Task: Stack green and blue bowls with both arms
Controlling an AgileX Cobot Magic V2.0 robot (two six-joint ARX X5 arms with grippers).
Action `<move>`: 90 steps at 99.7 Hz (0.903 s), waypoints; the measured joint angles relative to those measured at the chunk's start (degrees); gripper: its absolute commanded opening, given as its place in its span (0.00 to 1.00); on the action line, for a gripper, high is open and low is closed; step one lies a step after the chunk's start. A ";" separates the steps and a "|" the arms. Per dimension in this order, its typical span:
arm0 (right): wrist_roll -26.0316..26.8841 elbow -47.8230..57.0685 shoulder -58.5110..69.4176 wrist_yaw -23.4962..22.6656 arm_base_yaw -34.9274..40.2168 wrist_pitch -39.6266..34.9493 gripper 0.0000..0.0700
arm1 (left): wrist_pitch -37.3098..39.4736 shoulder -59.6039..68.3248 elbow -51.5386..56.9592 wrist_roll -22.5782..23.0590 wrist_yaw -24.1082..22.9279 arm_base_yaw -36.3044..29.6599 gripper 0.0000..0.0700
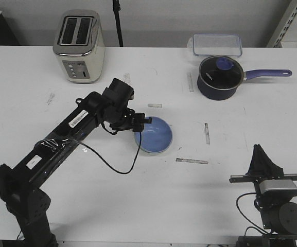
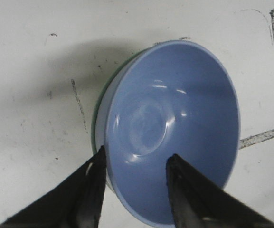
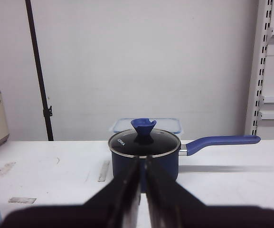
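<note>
Black tapered fingers [image 2: 96,190] above glossy round blue bowl's [image 2: 174,128] rim.

Glossy, smooth periwinkle-blue round bowl [image 2: 174,128] catching highlights, matt white tabletop [image 1: 138,195] — scuffed and marked, shiny metal cream-sided toaster [image 1: 80,46], dark navy saucepan [image 1: 219,78] with glossy glass lid, clear plastic lidded container [image 1: 216,44]

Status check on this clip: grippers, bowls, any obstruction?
Left gripper open, above blue bowl rim. Right gripper shut, empty, parked. Blue bowl nested in green bowl. Saucepan well off; nothing blocking.
</note>
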 measured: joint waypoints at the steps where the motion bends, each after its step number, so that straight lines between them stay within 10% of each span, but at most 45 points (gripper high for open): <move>1: 0.00 0.00 0.00 0.00 0.00 0.00 0.02 | 0.09 -0.02 0.00 0.17 -0.11 0.07 0.35; 52: 0.00 0.00 0.00 0.00 0.00 0.00 0.02 | 25.70 -21.27 -27.52 4.07 -1.86 5.53 0.34; 90: 0.00 0.00 0.00 0.00 0.00 0.00 0.02 | 49.46 -44.65 -57.59 6.47 -3.26 18.97 0.01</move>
